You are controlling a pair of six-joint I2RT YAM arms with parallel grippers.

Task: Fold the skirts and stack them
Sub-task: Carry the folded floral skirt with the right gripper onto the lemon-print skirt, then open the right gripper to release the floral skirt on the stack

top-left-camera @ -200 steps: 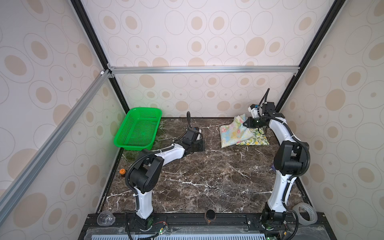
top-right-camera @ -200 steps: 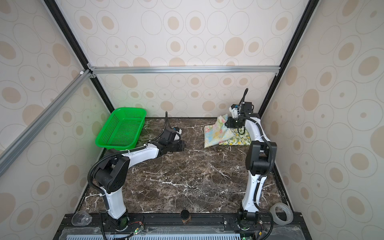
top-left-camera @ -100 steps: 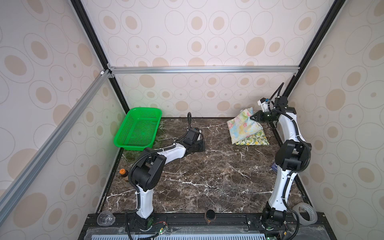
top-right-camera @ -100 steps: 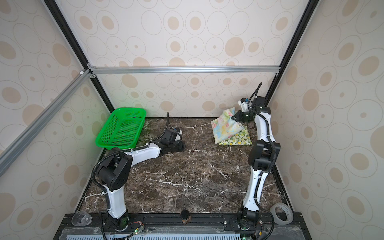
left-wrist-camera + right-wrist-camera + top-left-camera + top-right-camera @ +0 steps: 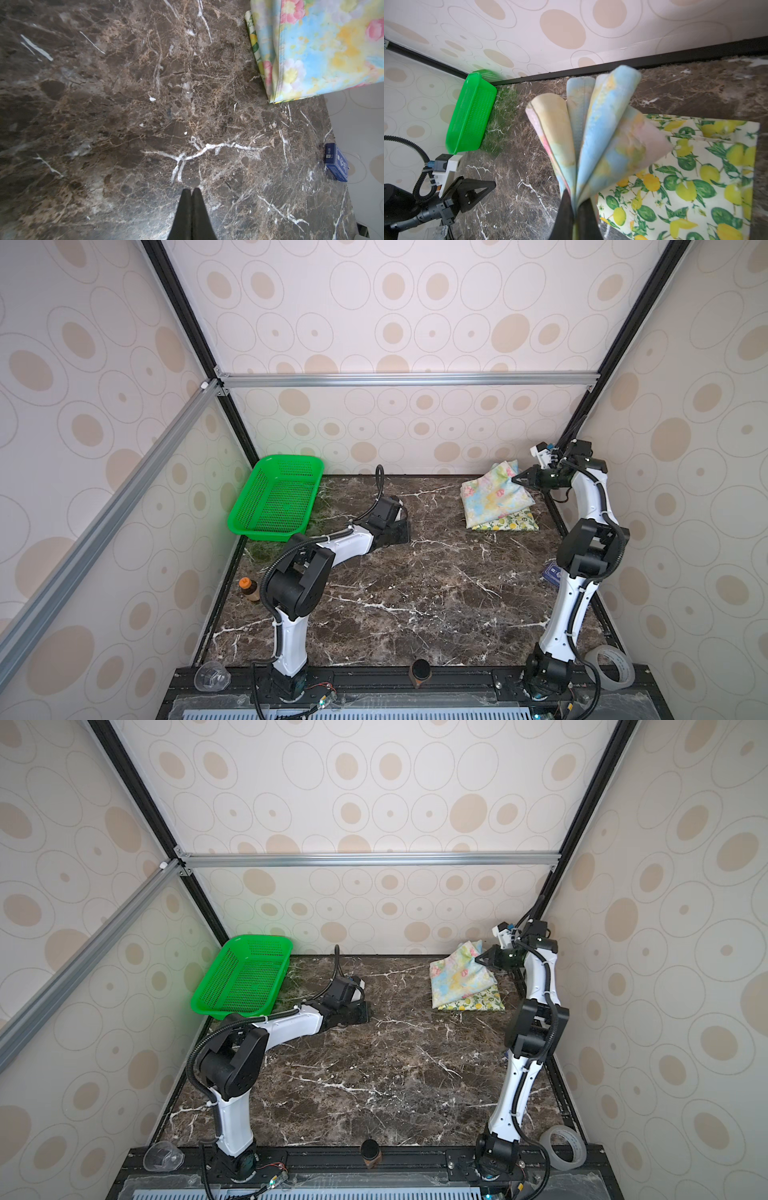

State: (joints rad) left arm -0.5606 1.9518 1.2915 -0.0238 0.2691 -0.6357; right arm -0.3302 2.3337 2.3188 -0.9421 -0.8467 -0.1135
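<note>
Between the right jaws, only the wrist view shows floral skirt folds.

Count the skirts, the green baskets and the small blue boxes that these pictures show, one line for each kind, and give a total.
skirts: 2, the floral skirt and the lemon skirt
green basket: 1
blue box: 1
total: 4

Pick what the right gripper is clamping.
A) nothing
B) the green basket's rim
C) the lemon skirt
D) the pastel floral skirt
D: in the right wrist view the right gripper has its jaws shut on bunched folds of the pastel floral skirt, while the lemon skirt lies flat beneath.
</note>
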